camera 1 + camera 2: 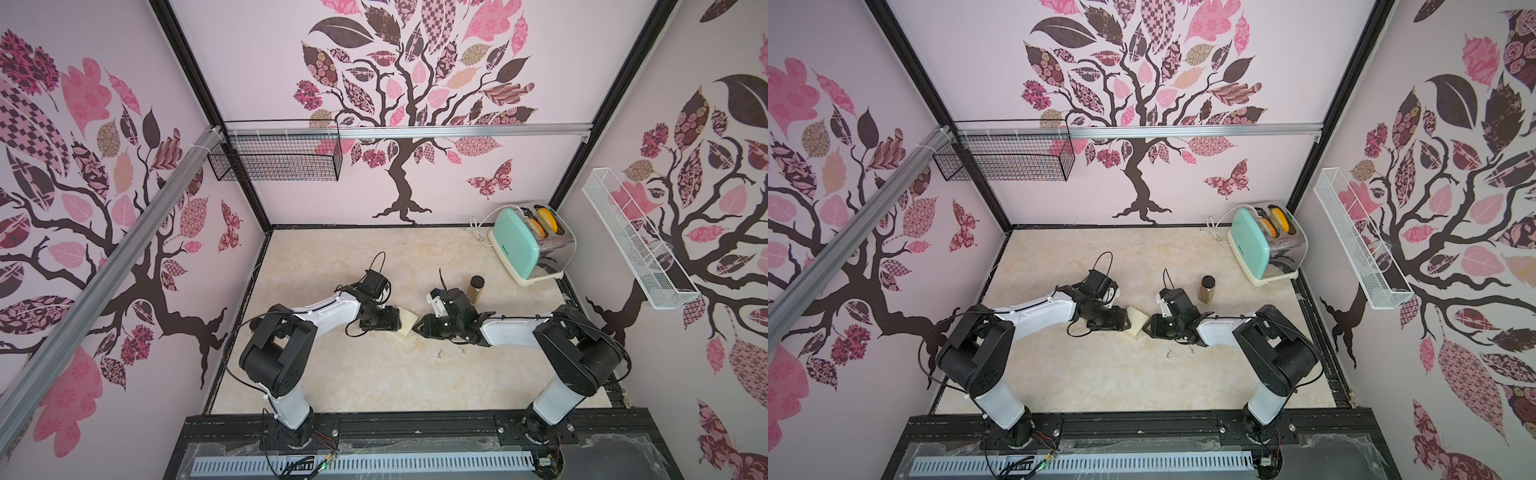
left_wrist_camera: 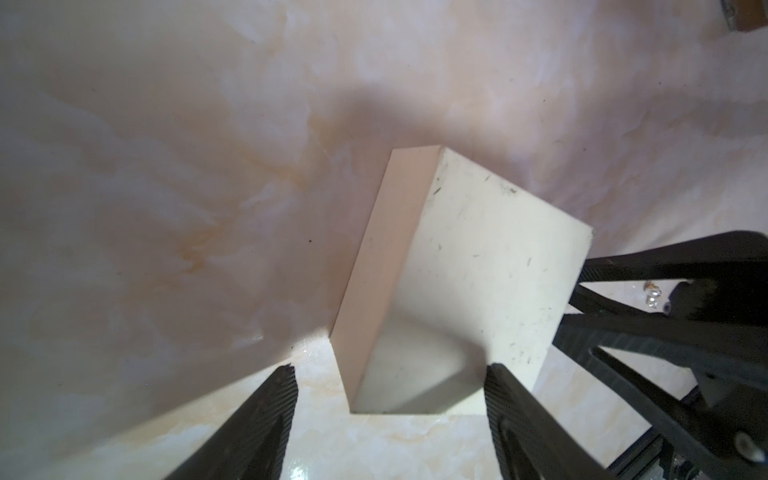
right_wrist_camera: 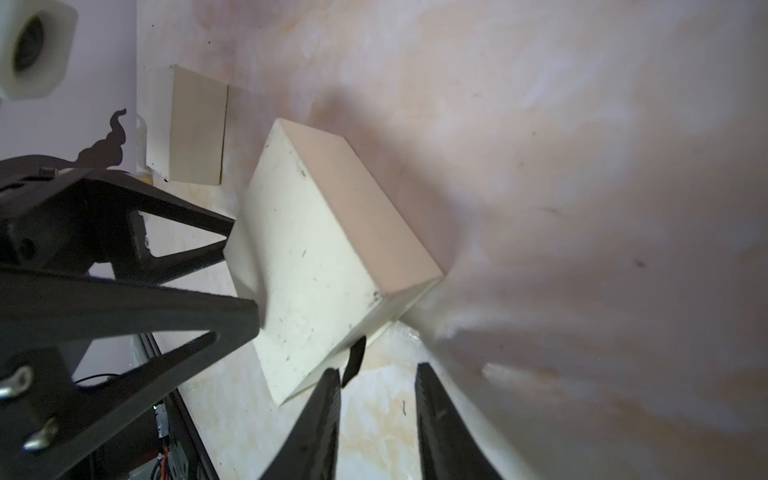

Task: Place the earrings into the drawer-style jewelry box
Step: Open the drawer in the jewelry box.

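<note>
The cream drawer-style jewelry box (image 1: 406, 323) (image 1: 1136, 325) lies between my two arms. My left gripper (image 2: 390, 374) is open and straddles one end of the box (image 2: 478, 270): one finger is at the box's side, and a gap of table separates the other from it. From the opposite side, my right gripper (image 3: 378, 370) stands open with a narrow gap. The box's black pull tab (image 3: 353, 357) hangs just inside one fingertip and is not pinched. Two tiny glinting earrings (image 1: 439, 354) (image 1: 461, 350) lie on the table in front of the right arm. They also show as two earrings (image 1: 1168, 354) (image 1: 1191, 350) and as earrings (image 2: 652, 291).
A glass jar with brown filling (image 1: 475, 288) stands just behind the right wrist. A mint toaster (image 1: 528, 245) sits at the back right. A black wire basket (image 1: 274, 162) and a white wire rack (image 1: 636, 237) hang on the walls.
</note>
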Action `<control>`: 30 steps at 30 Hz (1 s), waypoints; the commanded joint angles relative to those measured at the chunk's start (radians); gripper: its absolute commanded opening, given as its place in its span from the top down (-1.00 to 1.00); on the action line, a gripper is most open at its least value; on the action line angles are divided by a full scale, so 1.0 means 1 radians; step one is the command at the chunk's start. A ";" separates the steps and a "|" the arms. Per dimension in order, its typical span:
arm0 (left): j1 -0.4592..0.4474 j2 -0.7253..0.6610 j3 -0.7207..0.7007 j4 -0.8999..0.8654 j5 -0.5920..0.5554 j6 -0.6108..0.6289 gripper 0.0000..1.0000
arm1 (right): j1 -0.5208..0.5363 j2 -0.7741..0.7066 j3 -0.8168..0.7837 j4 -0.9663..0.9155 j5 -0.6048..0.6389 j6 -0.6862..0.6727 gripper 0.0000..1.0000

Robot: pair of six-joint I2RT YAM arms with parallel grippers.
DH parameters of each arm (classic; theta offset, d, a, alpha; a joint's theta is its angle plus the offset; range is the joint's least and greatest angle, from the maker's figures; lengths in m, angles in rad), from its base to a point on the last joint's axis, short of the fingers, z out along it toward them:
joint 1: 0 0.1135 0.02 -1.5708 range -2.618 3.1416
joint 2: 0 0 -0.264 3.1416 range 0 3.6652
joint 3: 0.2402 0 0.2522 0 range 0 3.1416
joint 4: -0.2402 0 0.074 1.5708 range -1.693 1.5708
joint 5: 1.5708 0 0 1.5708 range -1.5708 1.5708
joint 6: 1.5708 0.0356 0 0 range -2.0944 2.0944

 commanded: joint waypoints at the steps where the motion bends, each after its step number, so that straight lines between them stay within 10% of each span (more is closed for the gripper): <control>1: 0.004 0.015 0.013 -0.006 -0.006 0.012 -0.49 | -0.005 0.015 0.021 0.017 -0.018 -0.004 0.43; 30: 0.004 0.062 0.009 -0.015 -0.106 -0.028 -0.49 | -0.006 0.044 0.017 0.068 -0.075 0.016 1.00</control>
